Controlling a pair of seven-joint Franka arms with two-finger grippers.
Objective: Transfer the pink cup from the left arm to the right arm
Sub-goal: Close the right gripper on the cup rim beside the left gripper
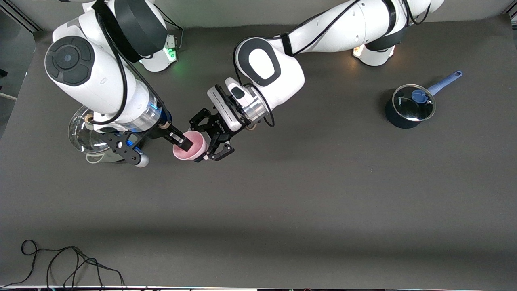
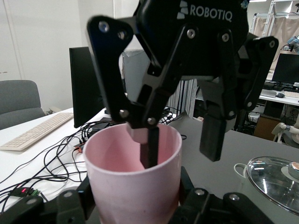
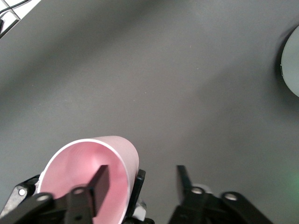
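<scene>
The pink cup (image 1: 190, 151) is up in the air over the table, toward the right arm's end. My left gripper (image 1: 206, 141) is shut on the cup's lower body, one finger on each side, as the left wrist view (image 2: 135, 210) shows around the cup (image 2: 133, 186). My right gripper (image 1: 177, 139) is open at the cup's mouth. One of its fingers (image 2: 149, 149) is inside the cup and the other hangs outside the wall. In the right wrist view the gripper (image 3: 142, 184) straddles the rim of the cup (image 3: 79, 168).
A dark pot with a glass lid and blue handle (image 1: 408, 106) stands toward the left arm's end. A glass lid on a pot (image 1: 83, 131) sits under the right arm and shows in the left wrist view (image 2: 275, 182). A black cable (image 1: 60, 262) lies at the front edge.
</scene>
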